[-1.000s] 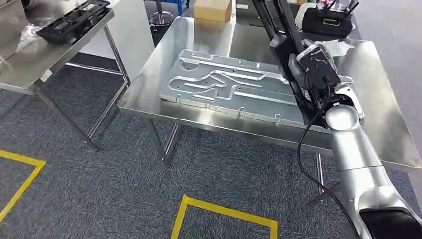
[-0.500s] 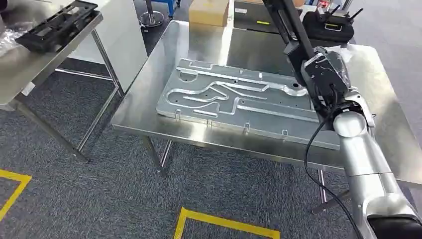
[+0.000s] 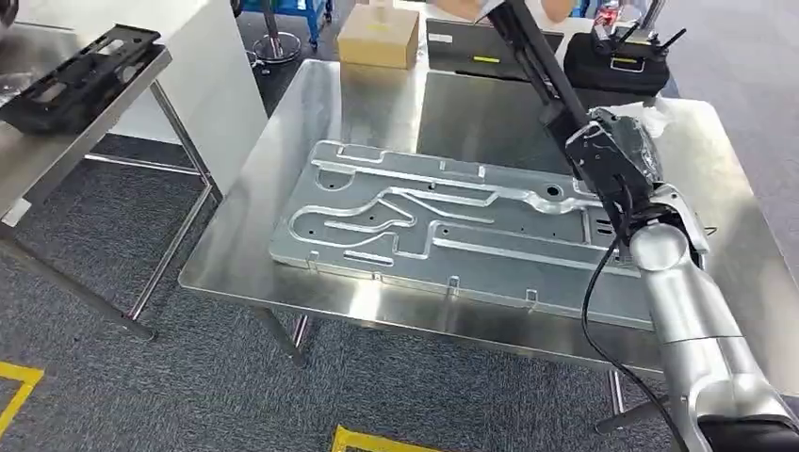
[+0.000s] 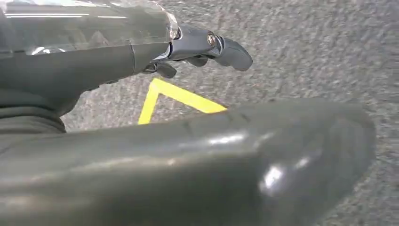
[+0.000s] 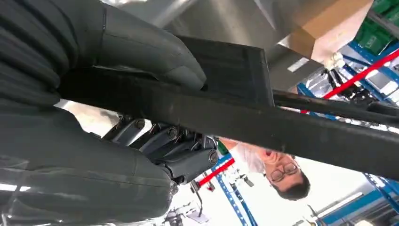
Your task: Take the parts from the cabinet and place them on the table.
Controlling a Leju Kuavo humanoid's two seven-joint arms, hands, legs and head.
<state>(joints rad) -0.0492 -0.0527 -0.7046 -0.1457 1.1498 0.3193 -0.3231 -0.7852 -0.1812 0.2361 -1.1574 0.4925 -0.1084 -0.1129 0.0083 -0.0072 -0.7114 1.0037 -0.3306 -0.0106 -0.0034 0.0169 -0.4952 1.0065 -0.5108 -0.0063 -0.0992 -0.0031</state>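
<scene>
Carrying black part [image 3: 532, 56] over table [image 3: 283, 179], R hand.
Part is long, frame-like; axis runs up and away from R hand [image 3: 612, 155], which grips its near end, fingers [image 5: 183, 150] wrapped round the bar. It hangs above the plate [image 3: 443, 226], not yet down. L hand [image 4: 207, 47] holds nothing, fingers look curled, over carpet.

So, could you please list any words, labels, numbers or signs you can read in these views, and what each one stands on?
No text can be read in any view.
Cardboard box: a pale label on top, too small to read.
Dark panel behind the table: a yellow strip, blurred, no letters legible.
Yellow floor tape: a plain marking, no wording.
</scene>
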